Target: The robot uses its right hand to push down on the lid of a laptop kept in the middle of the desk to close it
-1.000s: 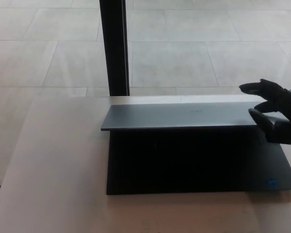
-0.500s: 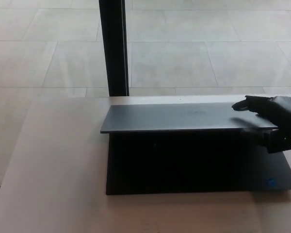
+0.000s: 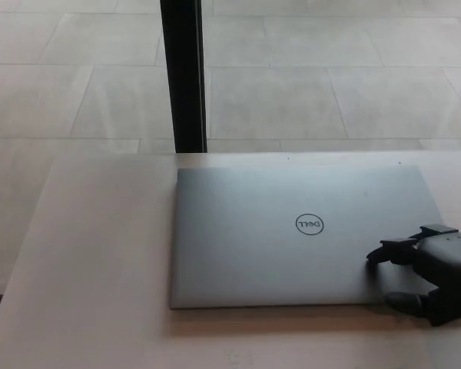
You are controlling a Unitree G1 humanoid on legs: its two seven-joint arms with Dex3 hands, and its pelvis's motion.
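We see right hand (image 3: 430, 273): matte black, blocky palm casing, thick rounded fingers (image 3: 386, 251), thumb below palm, glossy highlights on top edges.

- My right hand (image 3: 434, 275) is black, with a black block on its back.
- The laptop (image 3: 292, 234) lid is plain silver-grey, marked with a dark round logo (image 3: 310, 224).
- The desk (image 3: 92, 269) is pale beige.
- The floor (image 3: 330, 69) shows light grey tiles with thin seams.
- A black post (image 3: 184, 73) stands behind.
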